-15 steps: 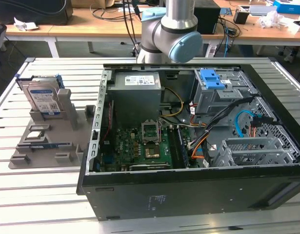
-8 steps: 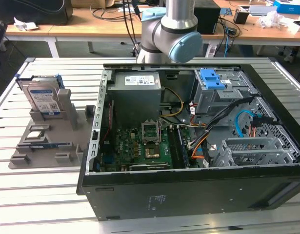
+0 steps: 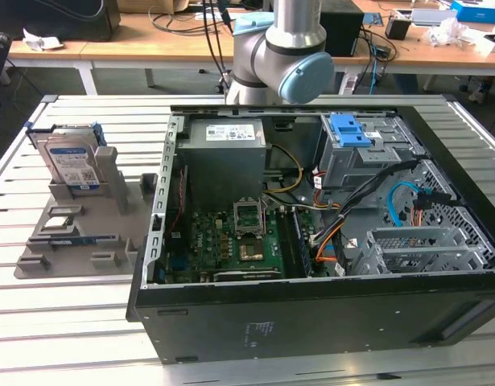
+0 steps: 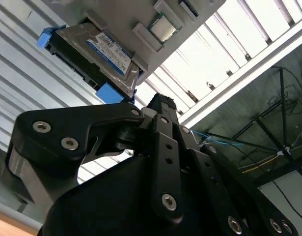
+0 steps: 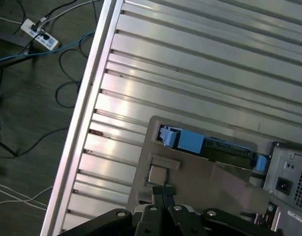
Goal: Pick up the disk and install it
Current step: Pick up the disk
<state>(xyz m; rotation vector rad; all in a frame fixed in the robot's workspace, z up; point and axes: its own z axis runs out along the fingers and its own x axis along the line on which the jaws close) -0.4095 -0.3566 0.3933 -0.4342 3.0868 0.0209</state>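
The disk [image 3: 70, 161] stands on edge in a grey holder [image 3: 78, 241] on the slatted table, at the exterior view's left of the open computer case [image 3: 311, 305]. Its white-and-blue label and blue side rails show. In the second wrist view the disk [image 4: 99, 54] lies beyond the black gripper [image 4: 160, 104], which is apart from it, shut and holding nothing. The first wrist view has the disk [image 5: 209, 147] edge-on in the holder [image 5: 209, 179], with the gripper [image 5: 163, 192] a short way off. The arm [image 3: 279, 56] rises behind the case.
Inside the case sit a grey power supply [image 3: 227, 157], the motherboard [image 3: 239, 241] and a metal drive cage [image 3: 368, 157] with a blue latch [image 3: 349, 129] on top. Loose cables cross the case's right half. The table edge [image 5: 84, 113] drops to a floor with cables.
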